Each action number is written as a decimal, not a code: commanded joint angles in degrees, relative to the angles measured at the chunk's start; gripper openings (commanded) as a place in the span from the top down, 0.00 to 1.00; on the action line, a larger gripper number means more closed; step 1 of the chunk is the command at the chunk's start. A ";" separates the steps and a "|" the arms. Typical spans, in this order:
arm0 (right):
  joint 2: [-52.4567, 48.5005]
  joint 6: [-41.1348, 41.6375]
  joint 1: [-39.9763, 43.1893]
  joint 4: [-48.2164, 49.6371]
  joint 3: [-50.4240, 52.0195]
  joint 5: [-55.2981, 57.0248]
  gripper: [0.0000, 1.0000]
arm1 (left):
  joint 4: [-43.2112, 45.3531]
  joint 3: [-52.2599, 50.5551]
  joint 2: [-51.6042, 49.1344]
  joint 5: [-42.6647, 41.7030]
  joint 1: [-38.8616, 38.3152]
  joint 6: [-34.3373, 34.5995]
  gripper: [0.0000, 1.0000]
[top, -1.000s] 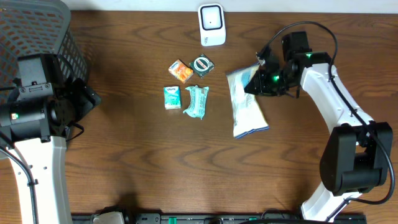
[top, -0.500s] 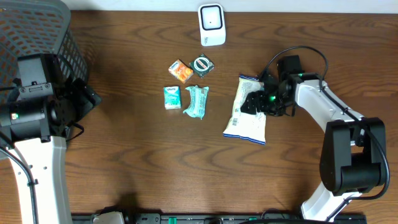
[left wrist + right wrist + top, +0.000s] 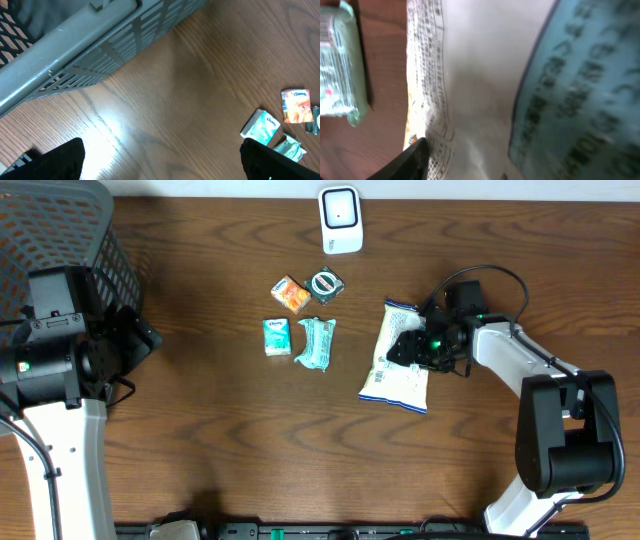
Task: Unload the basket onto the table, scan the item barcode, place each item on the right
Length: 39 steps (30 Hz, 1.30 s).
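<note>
- The white-and-blue bag [image 3: 393, 380] is laid flat on the wooden table [image 3: 200, 440], right of centre. It's well apart from the white scanner [image 3: 340, 220], which is parked at the far edge.
- The right gripper [image 3: 406, 348] is seen low over the bag's upper half. Whether the bag is actually touched can't be made out from overhead.
- The right wrist view is pretty much filled by the bag's printed side, and only one dark fingertip [image 3: 412, 157] is caught at the bottom left. So whether those jaws are spread or pinched on the bag can't be told, honestly.
- The left gripper [image 3: 161, 162] is held wide open with nothing in it, off at the left side next to the grey basket [image 3: 60, 230].
- Four small items are clustered left of the bag: an orange packet [image 3: 290, 294], a square green-and-black thing [image 3: 326, 284], a teal tissue pack [image 3: 277, 337] and a pale green wrapped packet [image 3: 318, 343].
- That green packet is found just beside the bag, with a strip of bare table seen between them in the right wrist view.
</note>
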<state>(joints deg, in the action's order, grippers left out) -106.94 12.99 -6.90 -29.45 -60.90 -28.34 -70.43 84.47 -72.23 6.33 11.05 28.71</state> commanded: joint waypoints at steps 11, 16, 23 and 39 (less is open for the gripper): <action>0.66 1.64 2.58 9.38 -0.13 -33.33 0.99 | -0.07 0.13 0.00 0.17 0.20 0.55 0.02; 1.14 4.37 5.60 15.96 -3.28 -51.87 0.99 | -0.07 0.13 0.00 0.17 0.20 0.55 0.02; 6.43 7.80 5.99 23.47 -5.11 -55.60 0.99 | -0.07 0.13 0.00 0.17 0.20 0.55 0.03; 23.91 -9.22 -0.39 26.88 -5.11 -36.79 0.99 | -0.07 0.13 0.00 0.17 0.20 0.55 0.03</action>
<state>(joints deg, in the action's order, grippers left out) -83.74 9.65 -6.33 -2.72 -64.88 -68.53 -70.43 84.47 -72.23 6.33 11.05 28.73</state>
